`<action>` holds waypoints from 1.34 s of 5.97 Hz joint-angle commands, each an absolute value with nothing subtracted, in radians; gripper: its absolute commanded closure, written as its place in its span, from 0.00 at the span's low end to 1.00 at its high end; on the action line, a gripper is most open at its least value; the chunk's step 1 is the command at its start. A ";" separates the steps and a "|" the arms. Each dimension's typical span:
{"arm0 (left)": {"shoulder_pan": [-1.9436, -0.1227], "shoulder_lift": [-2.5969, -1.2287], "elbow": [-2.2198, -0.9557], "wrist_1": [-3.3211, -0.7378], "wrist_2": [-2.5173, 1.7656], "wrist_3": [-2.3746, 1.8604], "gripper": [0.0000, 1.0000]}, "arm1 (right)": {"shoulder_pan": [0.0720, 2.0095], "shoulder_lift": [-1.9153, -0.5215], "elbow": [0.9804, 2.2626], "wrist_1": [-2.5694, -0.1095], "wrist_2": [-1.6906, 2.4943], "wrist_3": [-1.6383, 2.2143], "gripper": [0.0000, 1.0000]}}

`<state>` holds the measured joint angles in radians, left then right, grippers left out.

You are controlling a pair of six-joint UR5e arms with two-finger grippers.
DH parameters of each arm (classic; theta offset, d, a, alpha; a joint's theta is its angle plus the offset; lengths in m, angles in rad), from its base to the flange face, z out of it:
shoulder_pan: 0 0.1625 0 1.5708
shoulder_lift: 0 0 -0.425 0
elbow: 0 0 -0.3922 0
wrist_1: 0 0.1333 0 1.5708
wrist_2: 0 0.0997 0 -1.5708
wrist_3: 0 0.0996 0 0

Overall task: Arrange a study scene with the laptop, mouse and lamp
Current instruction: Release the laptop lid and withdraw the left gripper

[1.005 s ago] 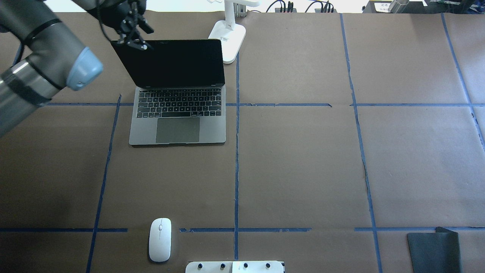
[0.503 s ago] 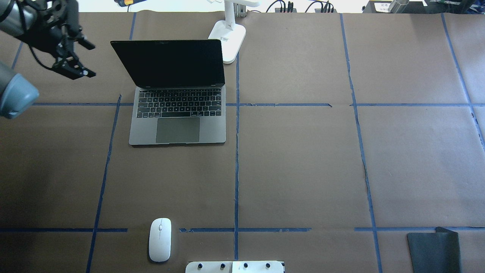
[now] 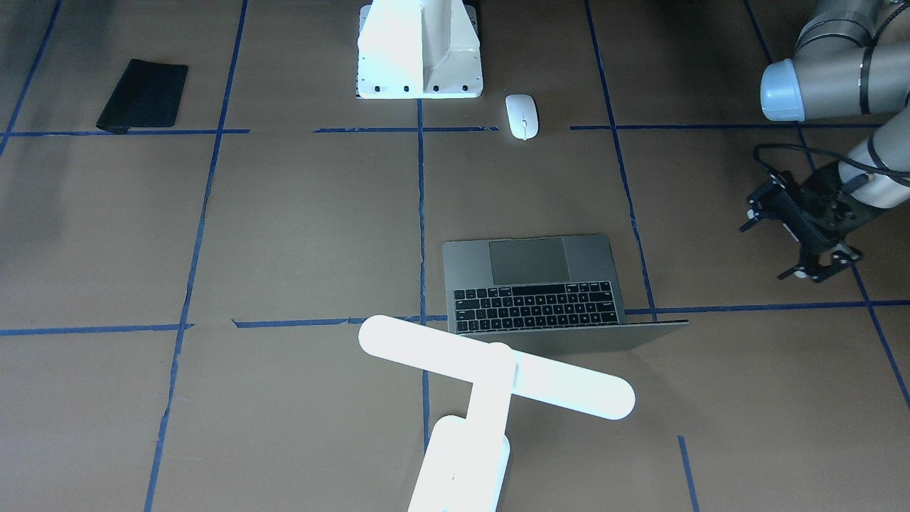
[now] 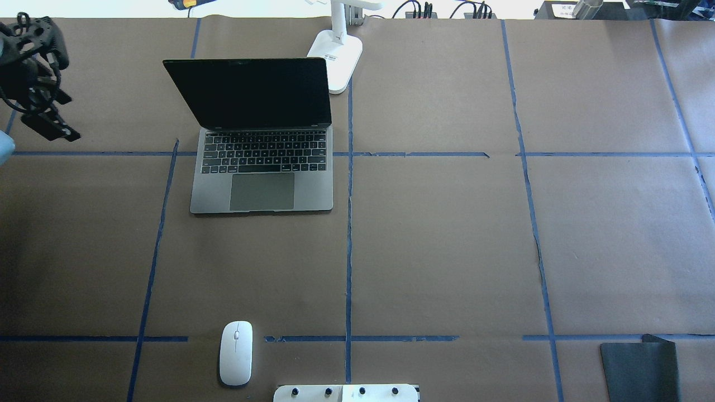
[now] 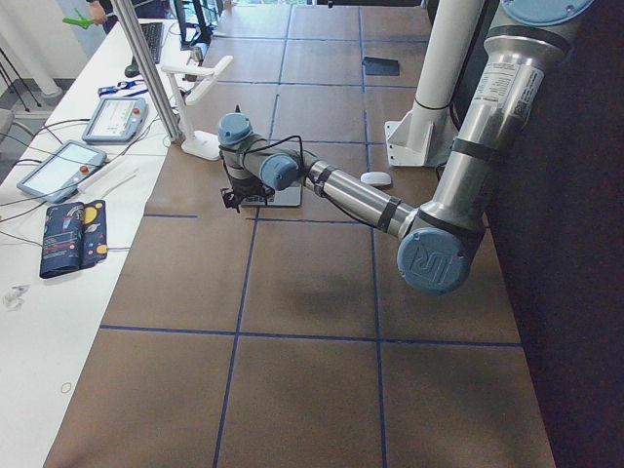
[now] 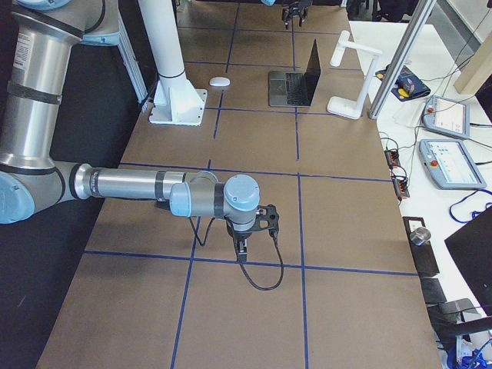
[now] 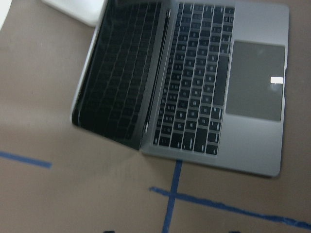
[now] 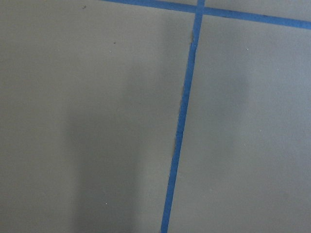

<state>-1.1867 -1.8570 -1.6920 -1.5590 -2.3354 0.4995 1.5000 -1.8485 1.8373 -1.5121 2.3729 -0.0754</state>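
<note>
At nine o'clock from the open laptop [image 4: 261, 167] we note left gripper [image 4: 72, 118], jaws wide, empty; right gripper [image 6: 241, 254] jaws, cannot tell.

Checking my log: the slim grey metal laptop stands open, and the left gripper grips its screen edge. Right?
Not quite. The slim grey metal laptop does stand open, but the left gripper hangs apart from it, open and empty, as the overhead exterior view shows.
</note>
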 commanded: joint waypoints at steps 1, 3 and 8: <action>-1.323 -1.745 -1.689 -1.437 -2.341 0.420 0.00 | 1.465 -1.847 1.845 -1.450 2.402 -0.023 0.00; -1.418 -1.621 -1.689 -1.451 -2.339 0.207 0.00 | 1.407 -1.851 1.921 -1.434 2.442 0.080 0.00; -1.488 -1.537 -1.697 -1.542 -2.375 0.008 0.00 | 1.021 -2.046 1.983 -0.817 2.326 0.838 0.00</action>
